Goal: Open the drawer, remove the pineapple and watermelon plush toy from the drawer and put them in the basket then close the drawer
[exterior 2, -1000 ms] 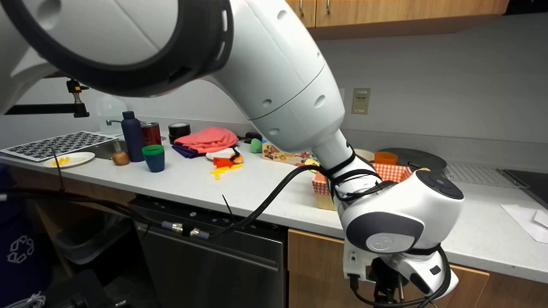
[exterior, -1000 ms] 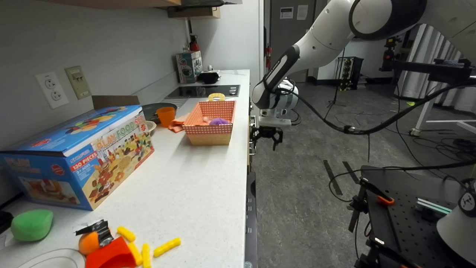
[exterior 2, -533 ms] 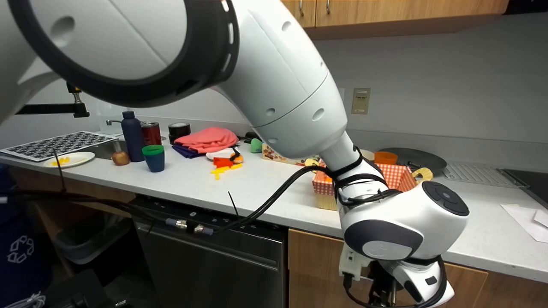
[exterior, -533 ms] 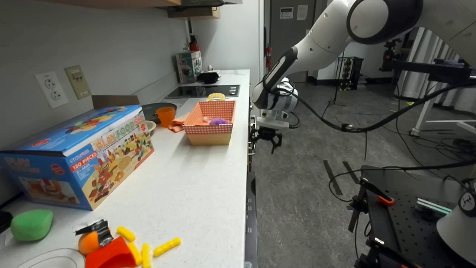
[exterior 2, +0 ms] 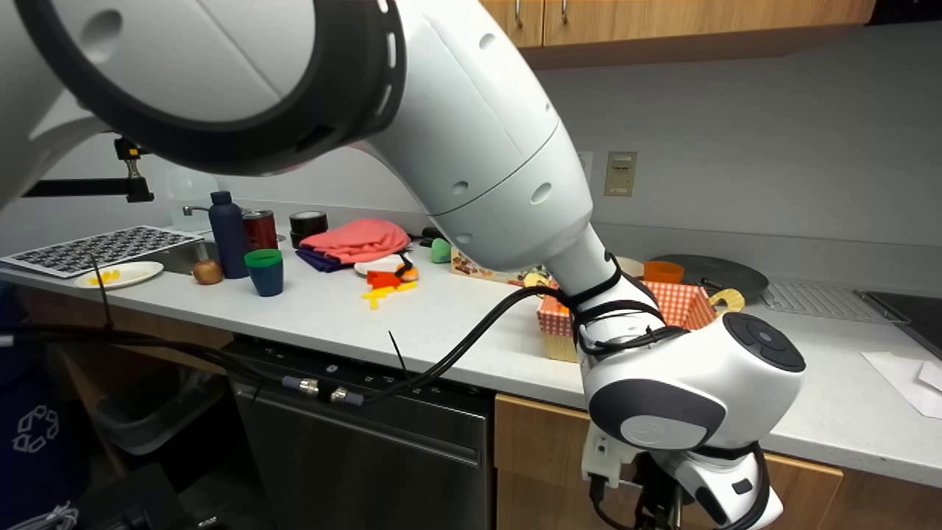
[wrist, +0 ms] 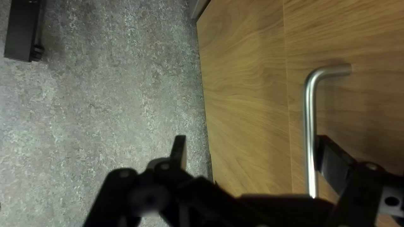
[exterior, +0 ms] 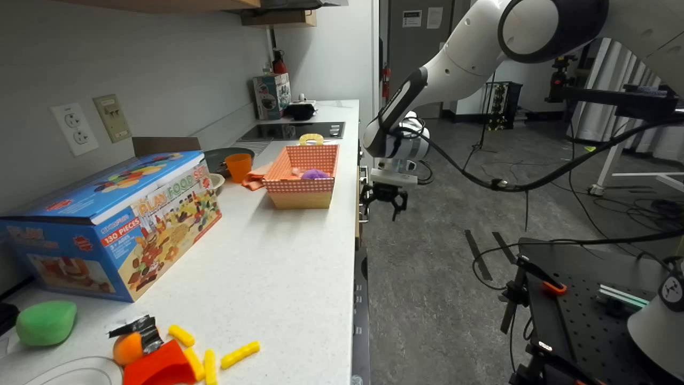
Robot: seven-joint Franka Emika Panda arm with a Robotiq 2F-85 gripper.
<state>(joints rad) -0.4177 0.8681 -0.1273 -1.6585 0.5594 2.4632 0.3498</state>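
Going left to right in an exterior view: a plate (exterior: 80, 371) gets chopped off by the bottom edge, and the big blue box (exterior: 123, 230) covers most of a pale bowl (exterior: 217, 183) behind it on the counter (exterior: 288, 267). Then the basket (exterior: 300, 199), also on the counter near the front edge, with a purple lump (exterior: 314, 174) inside plus something paler I can't make out. In an exterior view the arm (exterior 2: 508, 140) blocks the basket's middle.

The drawer (wrist: 363, 37) is under the counter, roughly below the basket. Looks closed or close to it, inside hidden, and the wrist (exterior 2: 699, 390) covers a chunk of its front. Hand (wrist: 251, 142) is spread wide: the bar handle (wrist: 311, 119) sits between the fingers, one finger (wrist: 334, 160) right behind it (touching or not, can't tell), the other finger (wrist: 179, 149) well apart on the floor (wrist: 110, 94) side. The hand hides the handle's lower end.

Pose-wise, the arm slopes down from the base (exterior: 660, 326) side, which the frame cuts off, wrist bent so the hand points down, below counter level.
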